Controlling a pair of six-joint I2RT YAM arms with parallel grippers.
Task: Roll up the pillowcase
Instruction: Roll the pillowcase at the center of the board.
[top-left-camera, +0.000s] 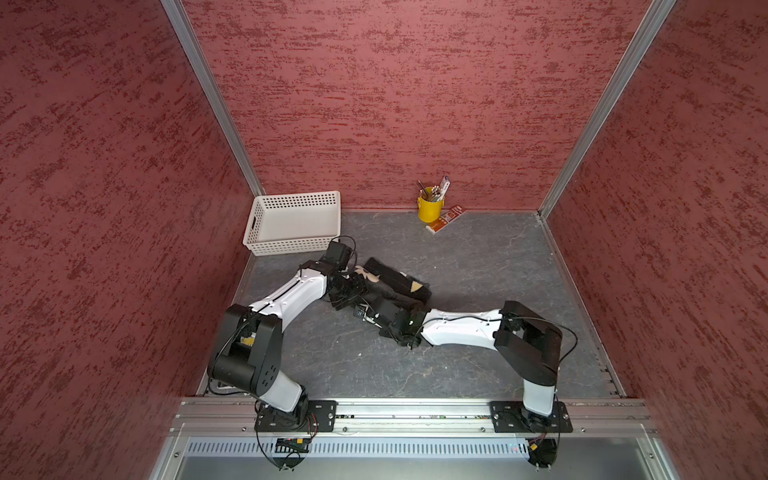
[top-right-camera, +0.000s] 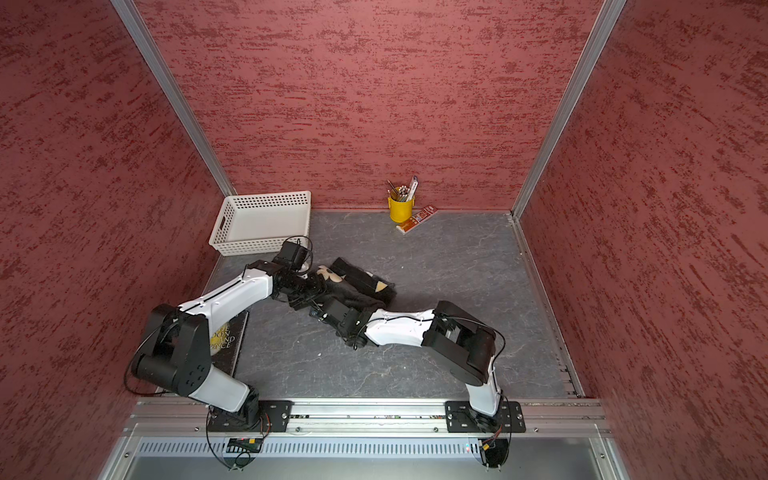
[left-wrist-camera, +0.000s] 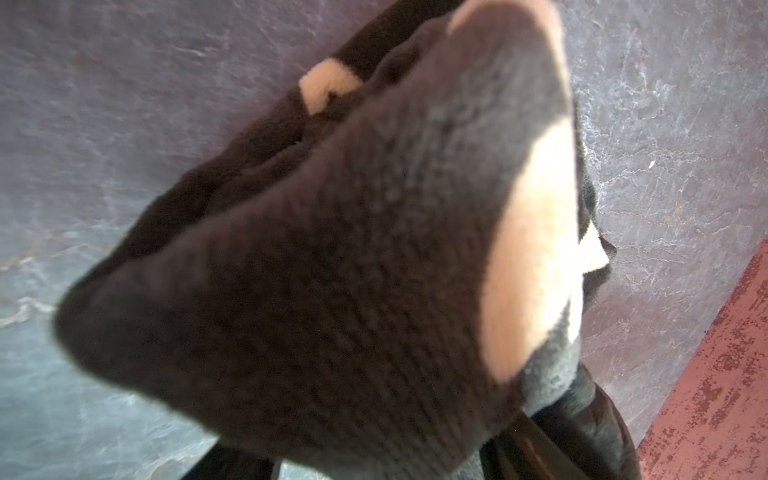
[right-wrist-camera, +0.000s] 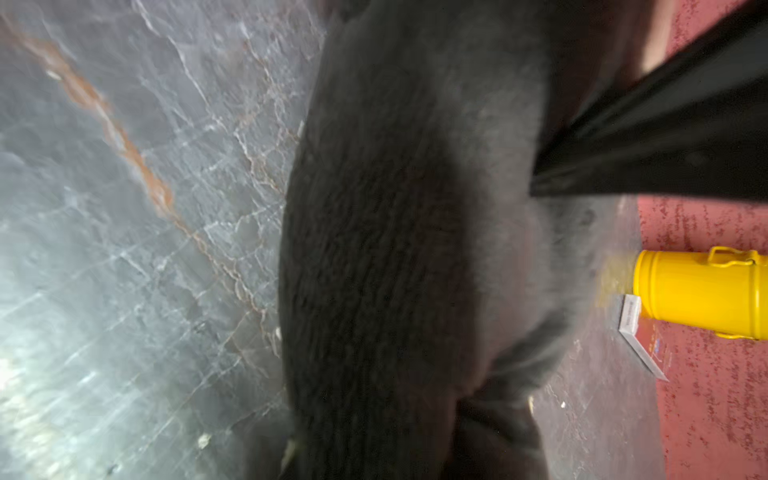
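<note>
- White perforated basket (top-left-camera: 286, 247): stands in the upper left corner of the table, against the walls. It is near the left arm's wrist and apart from the cloth.
- Yellow cup (top-left-camera: 429, 210): stands at the back wall, upper centre, and holds pens and pencils. An orange booklet (top-left-camera: 446, 219) lies flat just beside it. Both are well apart from the cloth.
- Black book (top-right-camera: 230, 336): lies at the left edge of the table, mostly hidden under the left arm's elbow.
- Obstruction: both arms converge on the cloth from the lower side and cover its near edge in both top views.
- Surface: dark grey marbled table (top-left-camera: 478, 291).
- Enclosure: red textured walls (top-left-camera: 415, 104) on three sides. An aluminium rail (top-left-camera: 415, 409) along the lower edge carries both arm bases.
- Pillowcase (top-left-camera: 395, 282): lies at the centre of the table as a compact folded bundle. Its long axis runs from upper left to lower right, and cream motifs show at both ends.
- Left gripper (top-left-camera: 359, 286): sits at the upper left end of the bundle. Plush fills the left wrist view, but the jaws are partly open.
- Right gripper (top-left-camera: 376, 305): sits at the lower edge of the bundle. The cloth hides the jaws, so the state cannot be determined.
</note>
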